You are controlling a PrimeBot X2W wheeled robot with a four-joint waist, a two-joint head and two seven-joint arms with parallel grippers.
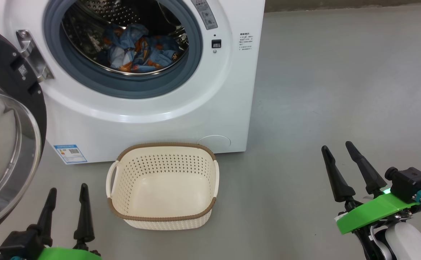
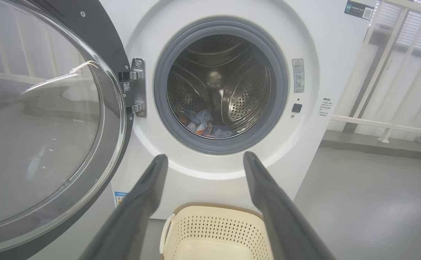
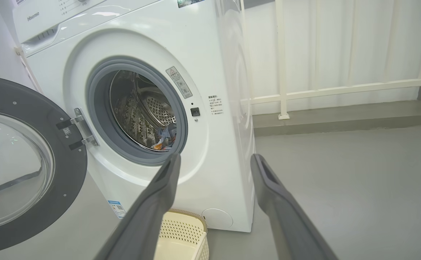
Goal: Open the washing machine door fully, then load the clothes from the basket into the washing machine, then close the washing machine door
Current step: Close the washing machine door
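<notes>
Left gripper (image 1: 68, 187) and right gripper (image 1: 337, 145): fingers were spread apart, grasping nothing, flanking the basket (image 1: 161, 218); clothes (image 1: 138, 52) lay in the drum (image 1: 87, 34).

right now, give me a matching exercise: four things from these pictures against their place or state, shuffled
1 clothes
2 basket
3 washing machine door
4 left gripper

a empty, standing on the floor
b swung wide open
c lying in the drum
d fingers apart, holding nothing

Pairs: 1-c; 2-a; 3-b; 4-d
</notes>
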